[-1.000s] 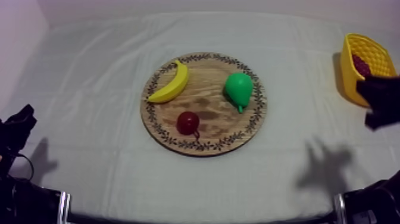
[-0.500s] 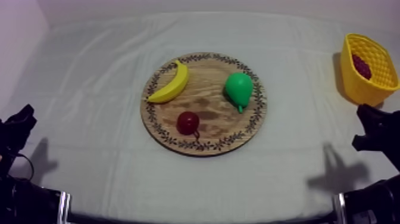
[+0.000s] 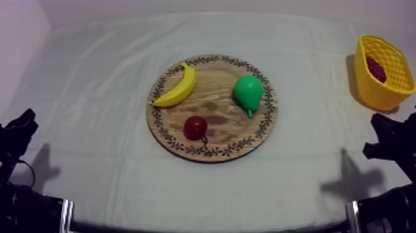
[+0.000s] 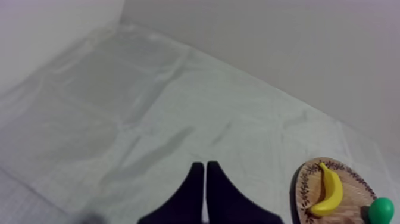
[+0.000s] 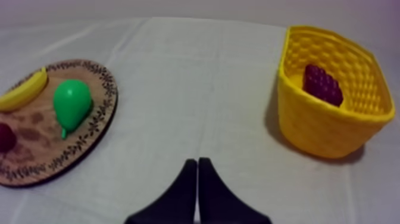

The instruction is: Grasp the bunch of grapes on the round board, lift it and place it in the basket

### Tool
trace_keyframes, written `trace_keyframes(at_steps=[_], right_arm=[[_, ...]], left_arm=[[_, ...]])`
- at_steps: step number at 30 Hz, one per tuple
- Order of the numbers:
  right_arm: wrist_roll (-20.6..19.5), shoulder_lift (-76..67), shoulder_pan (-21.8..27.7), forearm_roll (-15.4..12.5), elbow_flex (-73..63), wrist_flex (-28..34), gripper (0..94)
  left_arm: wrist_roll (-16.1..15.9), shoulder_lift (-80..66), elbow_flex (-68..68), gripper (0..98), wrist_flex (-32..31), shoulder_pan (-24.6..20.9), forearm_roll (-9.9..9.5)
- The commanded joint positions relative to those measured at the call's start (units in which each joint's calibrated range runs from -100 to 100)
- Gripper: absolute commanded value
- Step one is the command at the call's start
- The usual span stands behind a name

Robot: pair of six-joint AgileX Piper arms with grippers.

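Note:
The dark purple bunch of grapes (image 3: 376, 69) (image 5: 323, 85) lies inside the yellow basket (image 3: 396, 94) (image 5: 321, 131) at the table's right edge. The round wooden board (image 3: 216, 139) (image 5: 89, 140) with its patterned rim sits mid-table and carries a banana (image 3: 177, 87), a green pear (image 3: 248, 93) and a small red fruit (image 3: 195, 127). My right gripper (image 3: 379, 135) (image 5: 197, 170) hovers well above the table at the right, in front of the basket, its fingers together as a narrow wedge on nothing. My left gripper (image 3: 25, 124) (image 4: 205, 173) hovers above the table at the left, also shut on nothing.
The grey-white cloth (image 3: 93, 93) covers the table, with open room on both sides of the board. A pale wall rises behind the table's far edge. In the left wrist view the banana (image 4: 329, 190) and pear (image 4: 381, 210) show on the board (image 4: 303, 184) far off.
My right gripper has drawn back from the basket and come down some, still well above the table at the right. The grapes stay in the basket. The left arm has not moved.

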Motion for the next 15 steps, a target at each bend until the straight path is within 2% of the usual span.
trace_keyframes(at_steps=[1, 15], right_arm=[[6.7, 0.0, 0.0, 0.0, 0.0, 0.1, 0.3], [6.3, 0.0, 0.0, 0.0, 0.0, 0.1, 0.3]], left_arm=[[0.0, 0.0, 0.0, 0.1, 0.0, 0.0, 0.01], [0.0, 0.0, 0.0, 0.1, 0.0, 0.0, 0.01]])
